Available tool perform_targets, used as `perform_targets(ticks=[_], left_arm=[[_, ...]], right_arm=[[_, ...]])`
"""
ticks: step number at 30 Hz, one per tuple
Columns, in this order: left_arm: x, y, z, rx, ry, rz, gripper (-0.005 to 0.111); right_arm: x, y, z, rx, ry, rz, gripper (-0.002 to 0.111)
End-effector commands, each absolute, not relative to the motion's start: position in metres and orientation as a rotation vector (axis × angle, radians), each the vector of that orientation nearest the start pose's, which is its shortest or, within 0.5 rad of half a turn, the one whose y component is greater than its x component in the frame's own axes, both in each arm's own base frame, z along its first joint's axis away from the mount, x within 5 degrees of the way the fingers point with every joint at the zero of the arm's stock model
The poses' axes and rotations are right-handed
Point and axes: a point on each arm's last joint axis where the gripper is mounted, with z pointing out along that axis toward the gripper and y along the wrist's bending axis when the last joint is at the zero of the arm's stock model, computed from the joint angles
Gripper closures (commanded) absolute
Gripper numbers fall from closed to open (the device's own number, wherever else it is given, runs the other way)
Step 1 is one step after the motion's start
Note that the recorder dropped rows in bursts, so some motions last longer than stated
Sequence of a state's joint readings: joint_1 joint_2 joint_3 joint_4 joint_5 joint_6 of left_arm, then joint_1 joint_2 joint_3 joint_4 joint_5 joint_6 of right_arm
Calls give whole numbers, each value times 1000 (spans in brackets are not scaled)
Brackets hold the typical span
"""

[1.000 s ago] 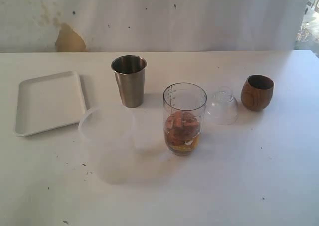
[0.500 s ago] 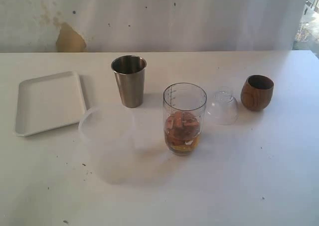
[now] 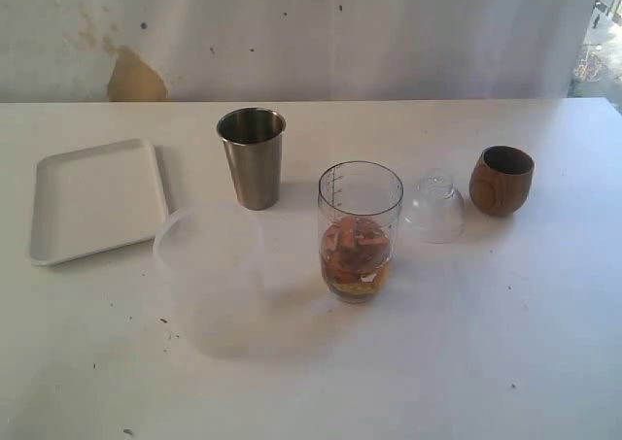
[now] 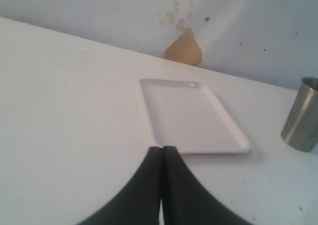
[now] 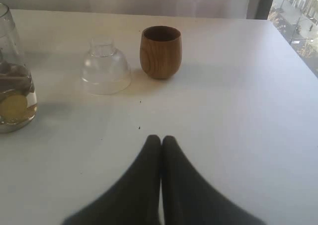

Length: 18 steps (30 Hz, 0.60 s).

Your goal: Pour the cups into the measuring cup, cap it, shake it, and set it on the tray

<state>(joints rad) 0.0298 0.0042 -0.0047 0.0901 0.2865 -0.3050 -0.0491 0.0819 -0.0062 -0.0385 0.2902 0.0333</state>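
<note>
While the left end effector (image 4: 162, 148) and right end effector (image 5: 160, 138) sit clenched and empty, we judge the measuring cup (image 5: 15, 86), ahead of the right one beside the cap (image 5: 105, 71), smooth, rigid, bottom-heavy; grasp mid-wall.

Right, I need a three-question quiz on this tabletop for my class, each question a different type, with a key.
1. True or false: the measuring cup is empty.
2. Which stands nearer the tray: A) the steel tumbler, or B) the wooden cup?
3. Fill in: the clear domed cap sits on the ____, between the measuring cup and the wooden cup.

Key: 1. False, it holds orange-brown pieces. 2. A. 3. table.
</note>
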Motion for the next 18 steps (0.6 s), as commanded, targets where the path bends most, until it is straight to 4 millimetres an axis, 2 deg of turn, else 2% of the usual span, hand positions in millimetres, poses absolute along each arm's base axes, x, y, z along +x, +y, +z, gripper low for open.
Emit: perform_targets(ticks=[1, 12, 18], left_arm=[[55, 4, 188, -178, 1759, -67, 107], [55, 4, 188, -164, 1760, -56, 107], [55, 4, 188, -82, 1763, 11, 107]], right_arm=[[59, -4, 182, 55, 1852, -43, 108], [59, -4, 182, 55, 1852, -43, 108], [59, -4, 182, 55, 1852, -43, 108]])
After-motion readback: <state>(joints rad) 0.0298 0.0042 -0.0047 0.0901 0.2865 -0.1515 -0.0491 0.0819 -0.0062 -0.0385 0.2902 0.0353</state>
